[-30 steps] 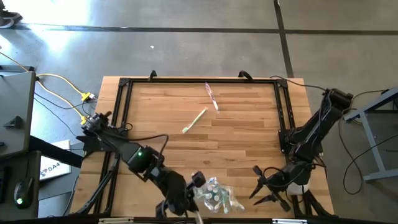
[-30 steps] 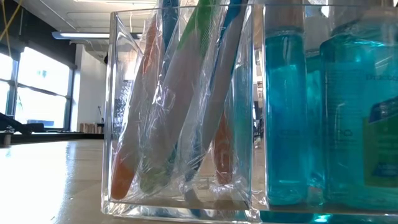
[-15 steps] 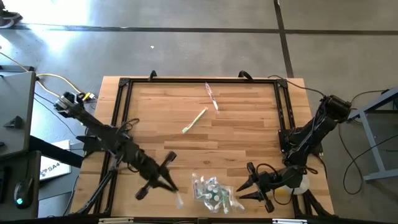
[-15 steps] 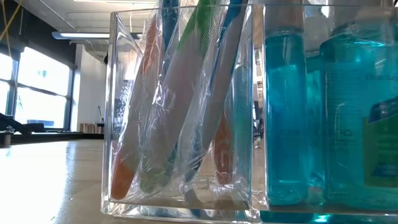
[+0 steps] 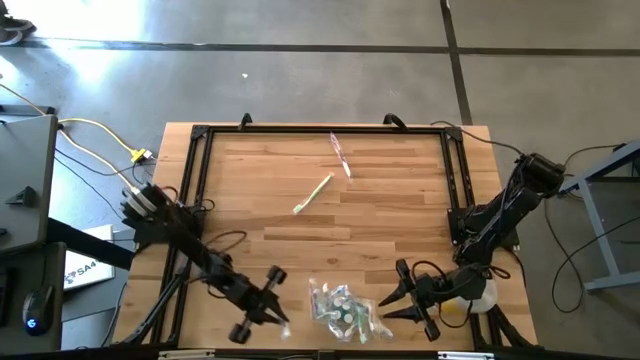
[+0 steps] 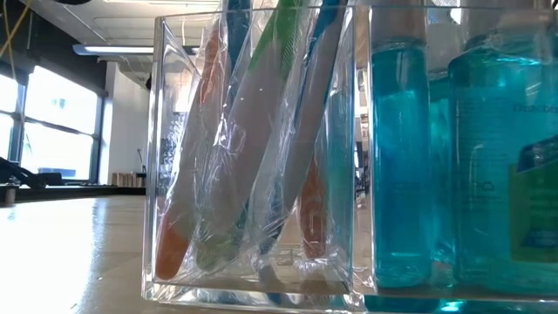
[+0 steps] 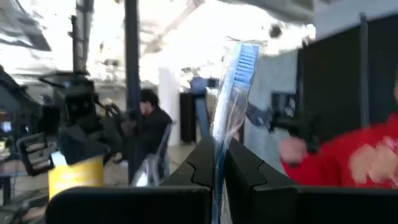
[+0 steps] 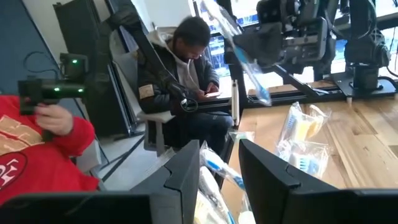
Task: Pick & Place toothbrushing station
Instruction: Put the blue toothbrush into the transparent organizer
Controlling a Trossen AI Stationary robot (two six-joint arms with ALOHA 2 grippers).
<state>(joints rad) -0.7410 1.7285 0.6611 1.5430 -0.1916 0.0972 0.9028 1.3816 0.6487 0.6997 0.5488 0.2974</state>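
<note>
At the near edge of the wooden table (image 5: 390, 215), a clear box (image 6: 253, 157) is seen up close from table height, filled with film-wrapped toothbrushes leaning upright, orange, green and white handles among them; teal bottles (image 6: 462, 148) stand just beside it and block the view behind. Just left of the box, the left gripper (image 5: 280, 318) is clamped on a wrapped toothbrush (image 7: 231, 93), whose blue bristles and clear wrapper rise straight between the pressed-together fingers (image 7: 249, 171). To the right of the box, the right gripper (image 5: 395, 298) is held high with its jaws apart, nothing gripped between them. Farther up the table, a pale toothbrush (image 5: 312, 194) lies slantwise near the middle, and a pinkish wrapped one (image 5: 341, 155) lies beyond it, close to the far frame rail (image 5: 320, 128). Beyond the table, a seated person (image 8: 186, 81) and a red sleeve (image 8: 43, 149) are visible.
</note>
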